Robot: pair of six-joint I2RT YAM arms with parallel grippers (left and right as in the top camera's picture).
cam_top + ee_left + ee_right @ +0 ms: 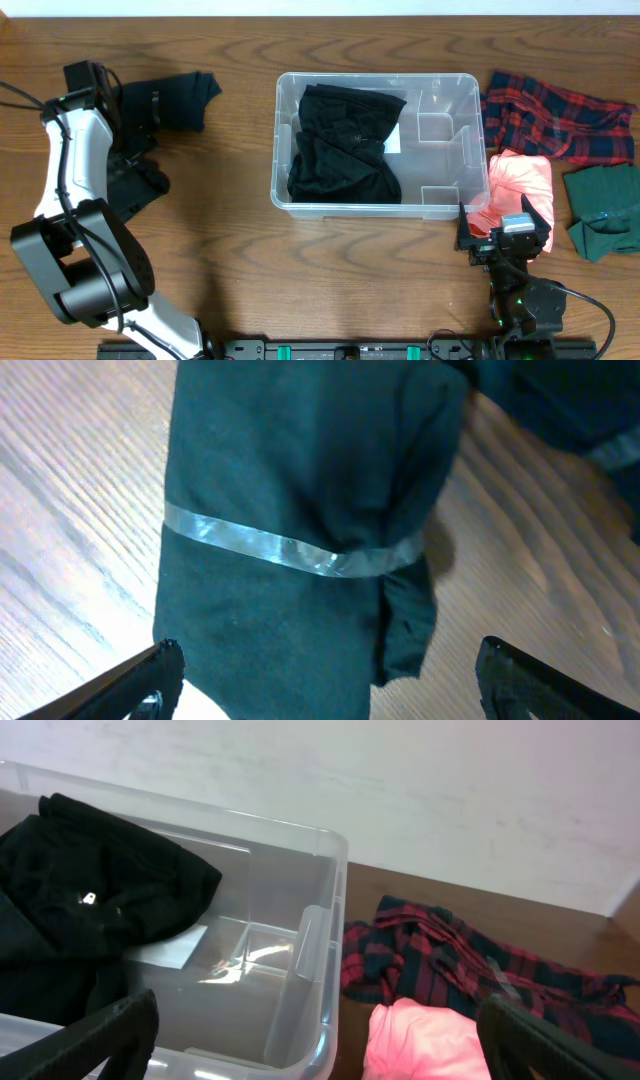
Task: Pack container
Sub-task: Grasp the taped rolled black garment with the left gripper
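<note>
The clear container stands mid-table, and a black garment fills its left half. Its right half shows bare bottom and a white label. At the far left, my left gripper hangs open over a dark folded garment bound with a strip of clear tape. The cloth lies below the spread fingers without being pinched. Just off the container's front right corner, my right gripper stands open and empty above a pink garment.
A red and navy plaid garment lies right of the container, and a green garment sits at the right edge. More dark cloth lies beside the left arm. A white wall rises behind the table.
</note>
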